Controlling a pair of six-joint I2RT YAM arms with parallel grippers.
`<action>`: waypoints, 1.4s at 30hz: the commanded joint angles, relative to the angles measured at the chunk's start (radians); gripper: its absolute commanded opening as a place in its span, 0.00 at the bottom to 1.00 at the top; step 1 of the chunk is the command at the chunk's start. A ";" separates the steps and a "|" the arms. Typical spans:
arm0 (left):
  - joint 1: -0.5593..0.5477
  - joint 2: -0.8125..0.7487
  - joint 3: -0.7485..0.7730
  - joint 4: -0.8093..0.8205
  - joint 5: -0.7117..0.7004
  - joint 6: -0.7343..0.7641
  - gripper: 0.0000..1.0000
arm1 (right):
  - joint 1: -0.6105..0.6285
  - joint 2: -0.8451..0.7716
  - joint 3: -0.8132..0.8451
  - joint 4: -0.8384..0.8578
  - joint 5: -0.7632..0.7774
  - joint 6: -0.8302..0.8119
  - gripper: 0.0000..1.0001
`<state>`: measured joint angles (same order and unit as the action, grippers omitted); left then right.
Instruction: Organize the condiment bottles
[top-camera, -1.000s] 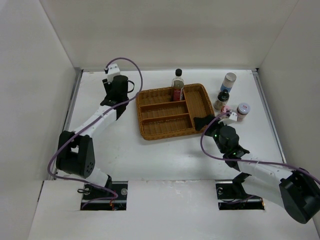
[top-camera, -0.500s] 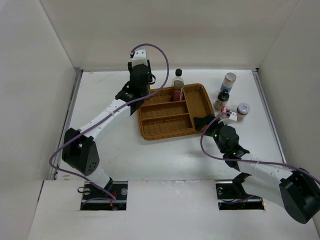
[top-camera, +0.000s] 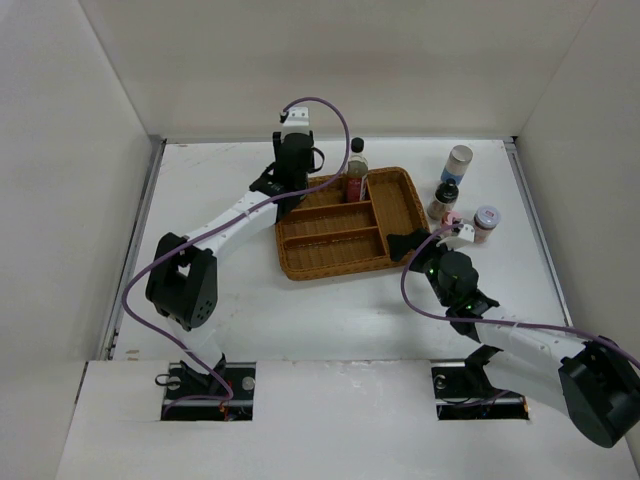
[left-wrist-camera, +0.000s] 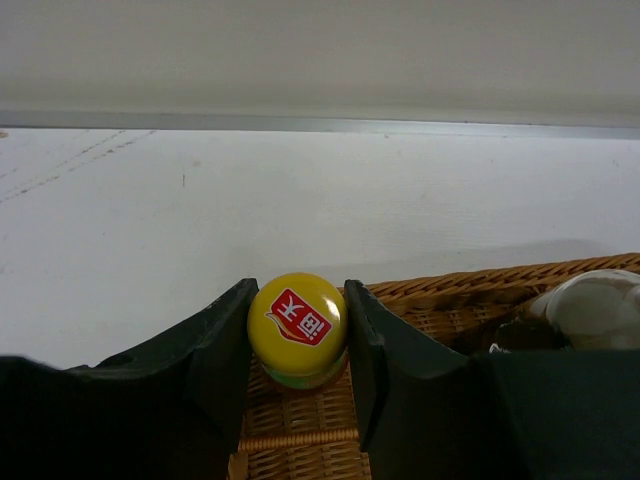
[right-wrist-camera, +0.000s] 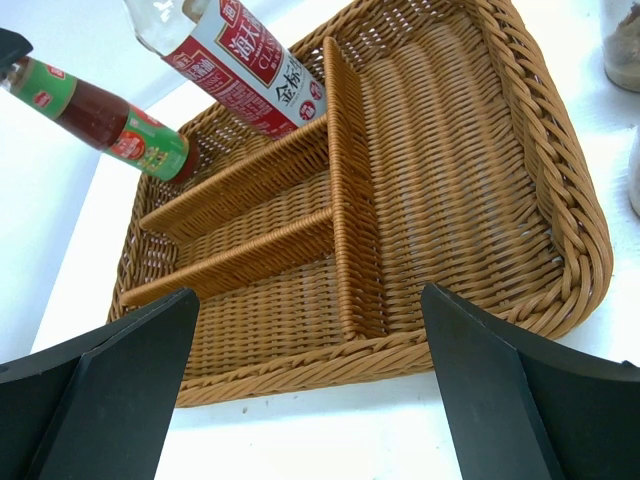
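Note:
My left gripper (left-wrist-camera: 297, 335) is shut on the yellow cap of the red sauce bottle (left-wrist-camera: 297, 320). It holds the bottle (right-wrist-camera: 110, 125) over the back-left corner of the wicker tray (top-camera: 400, 215), base low in the rear compartment. A black-capped clear glass bottle (top-camera: 355, 170) stands in that same compartment, further right. Right of the tray stand a white-blue shaker (top-camera: 458, 160), a dark-capped jar (top-camera: 444, 198), a pink-capped jar (top-camera: 452, 217) and a grey-lidded jar (top-camera: 486, 222). My right gripper (right-wrist-camera: 308, 300) is open in front of the tray's near edge, holding nothing.
The tray (right-wrist-camera: 450, 180) has three long compartments on its left and one wide one on its right. White walls close in the table on the left, back and right. A metal strip (left-wrist-camera: 320, 123) runs along the foot of the back wall.
My left arm has swung right from the table's back left to the tray's back-left corner, carrying the sauce bottle. The right arm has not moved.

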<state>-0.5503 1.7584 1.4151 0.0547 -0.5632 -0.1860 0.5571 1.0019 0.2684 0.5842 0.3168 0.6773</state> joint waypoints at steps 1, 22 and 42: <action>0.006 -0.060 0.007 0.161 -0.004 0.003 0.17 | 0.002 -0.002 0.043 0.048 0.002 -0.008 1.00; -0.023 -0.137 -0.278 0.293 -0.043 -0.092 0.76 | 0.002 0.006 0.048 0.043 0.018 -0.016 1.00; -0.001 -0.836 -0.963 0.433 -0.248 -0.334 1.00 | 0.036 -0.014 0.101 -0.030 0.048 -0.076 0.25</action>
<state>-0.5667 1.0058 0.5720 0.4572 -0.7338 -0.3939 0.5777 0.9966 0.3038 0.5613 0.3378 0.6243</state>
